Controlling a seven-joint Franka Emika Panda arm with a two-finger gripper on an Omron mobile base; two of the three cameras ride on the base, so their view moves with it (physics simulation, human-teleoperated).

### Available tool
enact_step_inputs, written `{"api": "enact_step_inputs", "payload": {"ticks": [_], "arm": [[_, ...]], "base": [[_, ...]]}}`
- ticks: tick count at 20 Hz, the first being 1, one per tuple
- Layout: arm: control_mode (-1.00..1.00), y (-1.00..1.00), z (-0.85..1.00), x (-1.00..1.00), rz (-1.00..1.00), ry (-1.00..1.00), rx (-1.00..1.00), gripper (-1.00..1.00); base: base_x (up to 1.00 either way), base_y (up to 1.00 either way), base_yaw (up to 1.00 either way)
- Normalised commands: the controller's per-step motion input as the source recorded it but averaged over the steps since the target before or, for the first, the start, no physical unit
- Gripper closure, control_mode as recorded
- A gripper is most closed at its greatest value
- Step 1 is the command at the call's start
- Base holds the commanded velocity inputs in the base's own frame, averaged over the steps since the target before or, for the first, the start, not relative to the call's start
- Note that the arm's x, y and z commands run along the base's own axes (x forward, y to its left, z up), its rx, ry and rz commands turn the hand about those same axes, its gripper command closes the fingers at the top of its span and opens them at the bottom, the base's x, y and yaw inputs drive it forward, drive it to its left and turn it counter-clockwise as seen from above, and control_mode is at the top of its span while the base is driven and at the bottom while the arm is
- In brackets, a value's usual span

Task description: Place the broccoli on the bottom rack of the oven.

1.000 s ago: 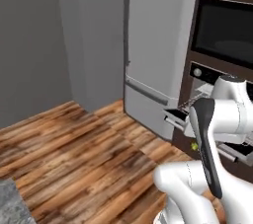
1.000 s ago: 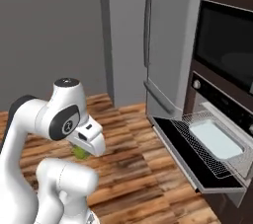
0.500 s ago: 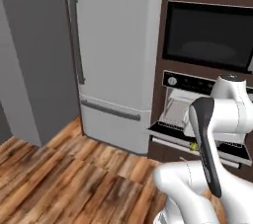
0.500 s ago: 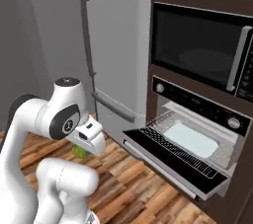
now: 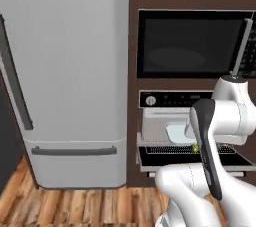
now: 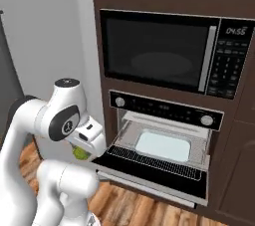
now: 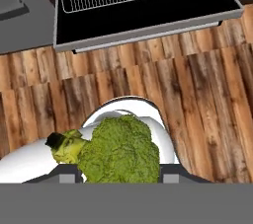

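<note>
The two-finger gripper point(image 7: 118, 181) is clenched on the small yellowish-green lumpy broccoli floret point(image 7: 118, 155), whose crown swells up between the finger tips in the hand view with a tip showing on either side of it; a short pale-green stalk juts from its left side; below it in that view lies warm brown wood-plank floor point(image 7: 197, 99); in the right base view the broccoli point(image 6: 79, 153) peeks out as a green nub under the white hand, held in the air just left of the oven's opening and level with the dropped door; in the left base view a speck of it point(image 5: 195, 148) shows beside the dark forearm band, in front of the oven mouth.

Beyond the hand, the built-in wall oven with its black control strip and round silver knobs point(image 6: 164, 112) stands open, its black door point(image 6: 149, 172) folded down flat; the silver wire-grid bottom rack point(image 6: 154, 161) spans the grey cavity near the front lip, and the broccoli is not on it; a pale glossy rectangular tray point(image 6: 163, 146) sits further in.

Above the oven hangs a black glass-fronted microwave with a vertical silver handle point(image 6: 159, 53), framed by dark-brown cabinetry point(image 6: 239, 140); to the left stands a tall grey refrigerator point(image 5: 65, 76).
</note>
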Motion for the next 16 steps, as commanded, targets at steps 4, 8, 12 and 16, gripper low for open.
{"api": "enact_step_inputs", "payload": {"ticks": [4, 8, 12, 16], "arm": [[1.00, 0.00, 0.00, 0.00, 0.00, 0.00, 0.00, 1.00], [1.00, 0.00, 0.00, 0.00, 0.00, 0.00, 0.00, 1.00], [1.00, 0.00, 0.00, 0.00, 0.00, 0.00, 0.00, 1.00], [1.00, 0.00, 0.00, 0.00, 0.00, 0.00, 0.00, 1.00]], "base": [[0.75, 0.47, -0.73], [0.55, 0.44, -0.36], [0.71, 0.00, -0.02], [0.66, 0.00, 0.00]]}}
